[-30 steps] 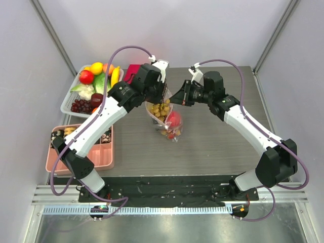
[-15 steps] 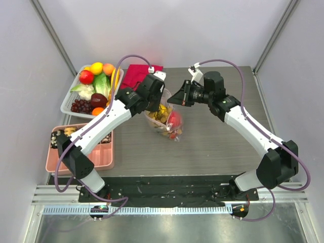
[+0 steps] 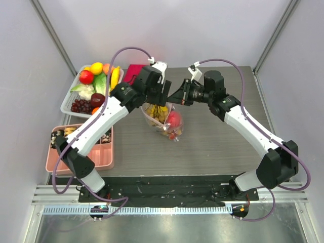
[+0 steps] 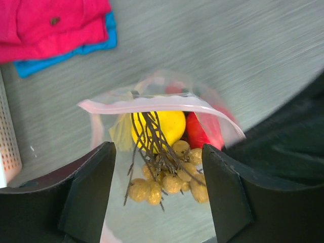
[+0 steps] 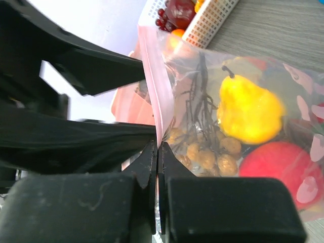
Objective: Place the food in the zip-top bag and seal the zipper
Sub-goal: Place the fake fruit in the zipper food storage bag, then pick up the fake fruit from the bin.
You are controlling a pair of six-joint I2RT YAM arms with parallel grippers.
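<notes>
left jaws: spread wide and holding nothing, with the mouth of the zip-top bag right below them
right jaws: pinched shut on one end of the zipper
bag feel: thin, floppy, probably slippery; the food weighs the bottom down
grab spot: I'd take the stiffer zipper strip, at the end opposite the right jaws

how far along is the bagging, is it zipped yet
Done: a yellow pear, a red fruit and a bunch of longans sit inside the zip-top bag. In hand: the right gripper is shut on the zipper; the left gripper is open, straddling the mouth. Left: the mouth gapes open in the left wrist view, so it is unsealed, and more food lies in the white basket.
</notes>
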